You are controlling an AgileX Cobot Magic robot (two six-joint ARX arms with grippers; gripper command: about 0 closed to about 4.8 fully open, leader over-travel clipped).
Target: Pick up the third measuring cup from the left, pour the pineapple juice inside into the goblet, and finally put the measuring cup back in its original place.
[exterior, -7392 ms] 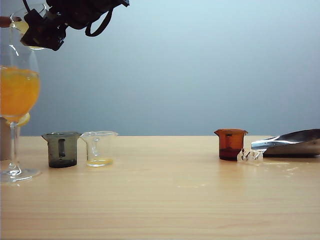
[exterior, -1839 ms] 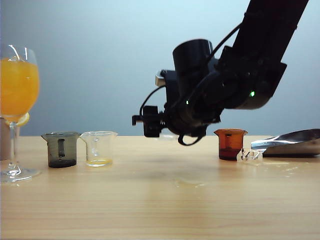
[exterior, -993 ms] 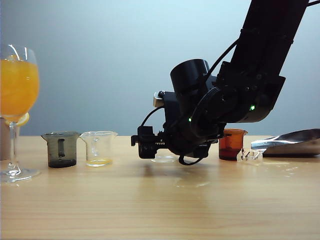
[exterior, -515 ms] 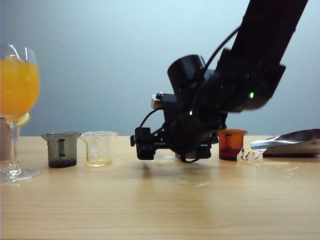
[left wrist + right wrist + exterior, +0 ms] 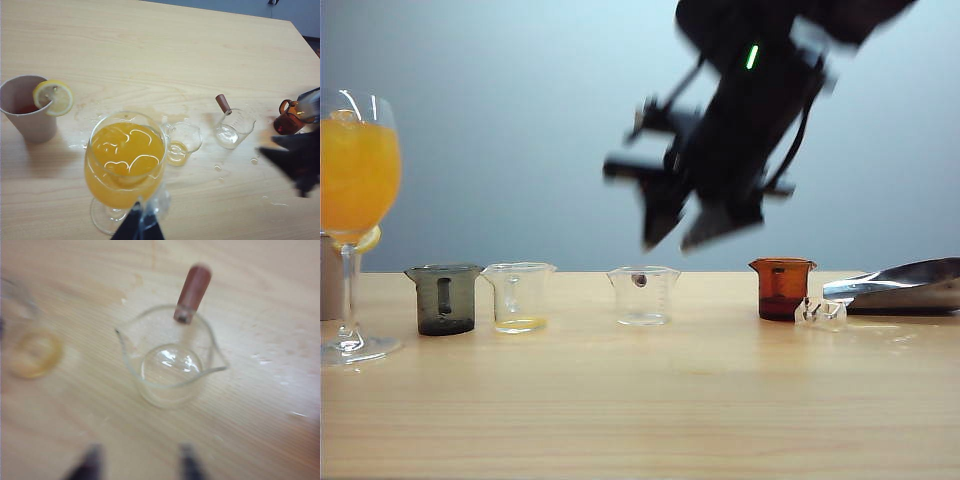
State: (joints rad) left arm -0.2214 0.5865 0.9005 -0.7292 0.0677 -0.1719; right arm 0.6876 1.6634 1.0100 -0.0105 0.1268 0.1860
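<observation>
Right hand [image 5: 705,215] motion-blurred above the bench, finger gap unclear. Left hand [image 5: 137,227] out of frame. Tall clear stemmed goblet [image 5: 355,200] cropped at left edge.

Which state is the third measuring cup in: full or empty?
Empty. The third measuring cup stands upright on the table, its clear bottom bare of juice.

Right end effector [image 5: 692,228] lifted off, jaws apart; third measuring cup [image 5: 643,294] back on table, released.
</observation>
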